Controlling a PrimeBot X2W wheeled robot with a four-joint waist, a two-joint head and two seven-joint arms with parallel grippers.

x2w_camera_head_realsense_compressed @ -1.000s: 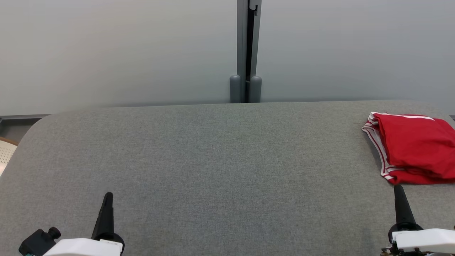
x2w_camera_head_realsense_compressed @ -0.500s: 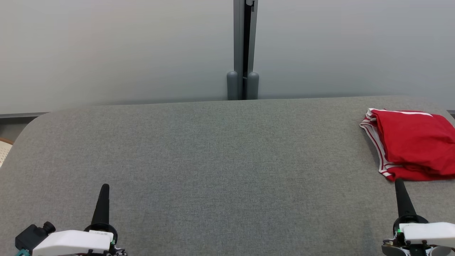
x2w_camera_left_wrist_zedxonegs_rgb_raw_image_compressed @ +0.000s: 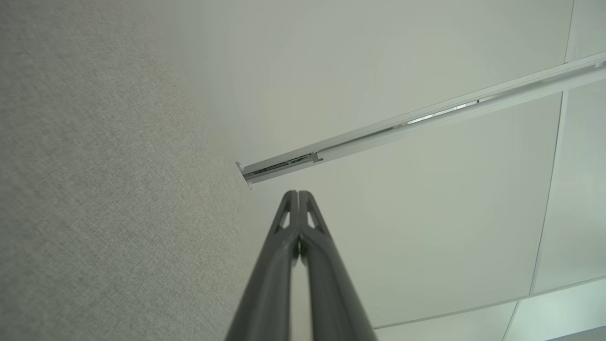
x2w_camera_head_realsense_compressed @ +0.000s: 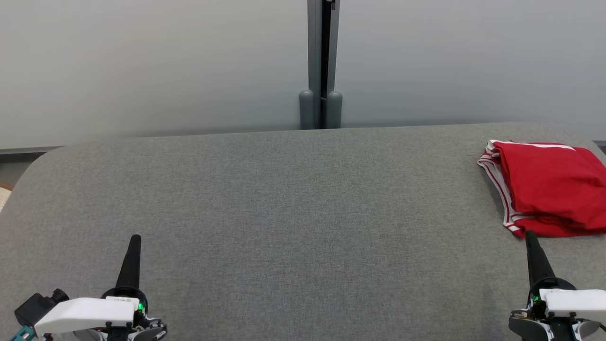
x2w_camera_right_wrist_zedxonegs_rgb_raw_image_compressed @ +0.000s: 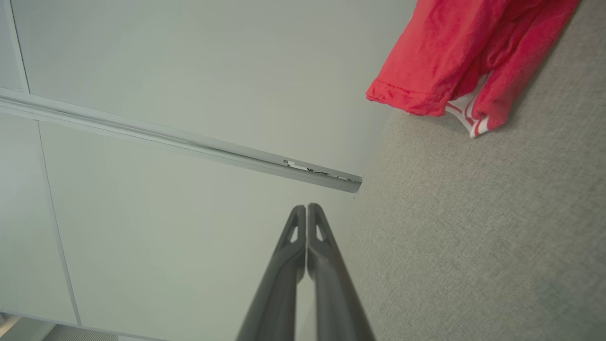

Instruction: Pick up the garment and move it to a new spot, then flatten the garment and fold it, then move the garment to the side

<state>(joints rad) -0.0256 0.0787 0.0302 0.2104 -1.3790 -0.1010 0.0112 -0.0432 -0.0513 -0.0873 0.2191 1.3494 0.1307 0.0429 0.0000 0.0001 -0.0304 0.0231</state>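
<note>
Your left gripper (x2w_camera_head_realsense_compressed: 135, 238), fingers pressed together, pointing forward at near left, your right gripper (x2w_camera_head_realsense_compressed: 529, 234), likewise closed and empty, tip just short of the folded red garment (x2w_camera_head_realsense_compressed: 551, 184) lying at the grey table's (x2w_camera_head_realsense_compressed: 293, 199) right side, camera shifted since earlier, garment unmoved

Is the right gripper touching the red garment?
Apart. In the right wrist view, the right gripper ends well short of the red garment, with a clear gap between.
</note>
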